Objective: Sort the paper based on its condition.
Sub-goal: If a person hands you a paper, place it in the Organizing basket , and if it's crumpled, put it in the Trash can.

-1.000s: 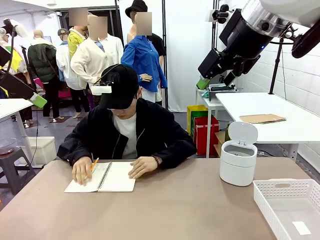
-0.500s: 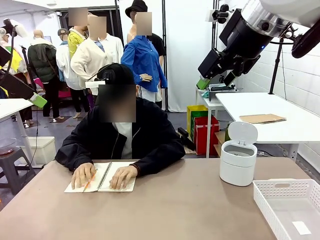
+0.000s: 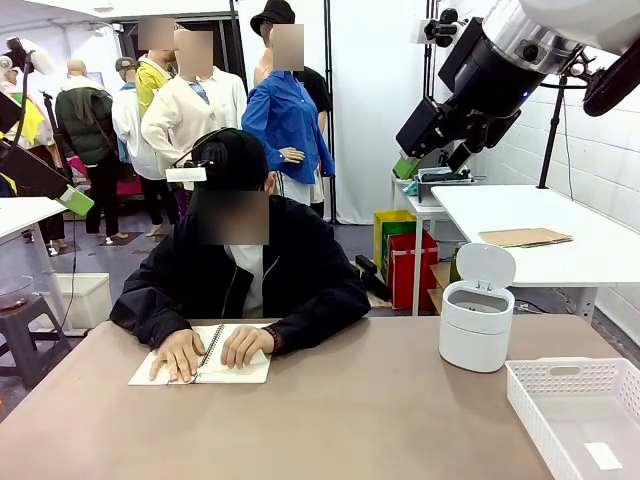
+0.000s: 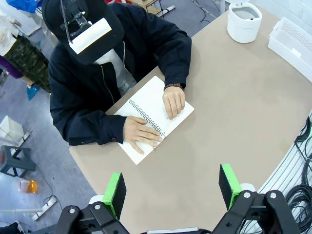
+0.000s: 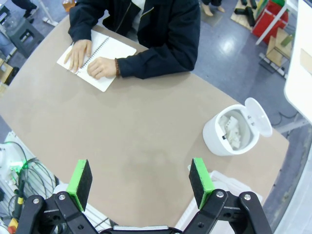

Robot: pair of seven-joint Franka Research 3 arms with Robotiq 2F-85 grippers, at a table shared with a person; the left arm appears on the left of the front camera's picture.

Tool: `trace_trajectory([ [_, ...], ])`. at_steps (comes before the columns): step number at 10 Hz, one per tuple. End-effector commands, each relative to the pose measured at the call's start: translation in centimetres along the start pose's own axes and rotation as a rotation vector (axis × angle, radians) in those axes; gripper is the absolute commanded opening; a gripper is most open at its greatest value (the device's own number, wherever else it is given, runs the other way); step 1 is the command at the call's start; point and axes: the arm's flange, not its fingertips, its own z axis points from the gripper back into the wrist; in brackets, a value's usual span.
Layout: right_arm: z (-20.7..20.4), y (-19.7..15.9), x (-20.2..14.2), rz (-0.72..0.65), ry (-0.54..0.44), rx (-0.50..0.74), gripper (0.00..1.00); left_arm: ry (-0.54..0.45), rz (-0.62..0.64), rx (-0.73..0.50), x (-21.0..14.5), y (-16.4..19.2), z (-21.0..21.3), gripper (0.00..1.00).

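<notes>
Currently both grippers are spread, empty: left gripper (image 4: 172, 187), right gripper (image 5: 140, 176), above the bench (image 3: 350, 420). One notebook (image 3: 238, 365) at frame left under the person's two hands (image 3: 247, 345). One open bin (image 5: 214, 140), right, crumpled white paper (image 5: 233, 129) inside. One basket (image 3: 570, 368), lower right, one slip (image 3: 603, 456).
</notes>
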Motion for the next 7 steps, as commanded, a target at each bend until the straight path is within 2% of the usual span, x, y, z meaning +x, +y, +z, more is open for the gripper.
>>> trace_trajectory([
  [1,0.00,0.00,0.00,0.000,0.000,0.000,1.00,0.001,0.001,0.001,-0.02,0.01,0.09,1.00],
  [7,0.00,0.00,0.00,0.000,0.000,0.000,1.00,0.001,0.001,0.001,-0.02,0.01,0.09,1.00],
])
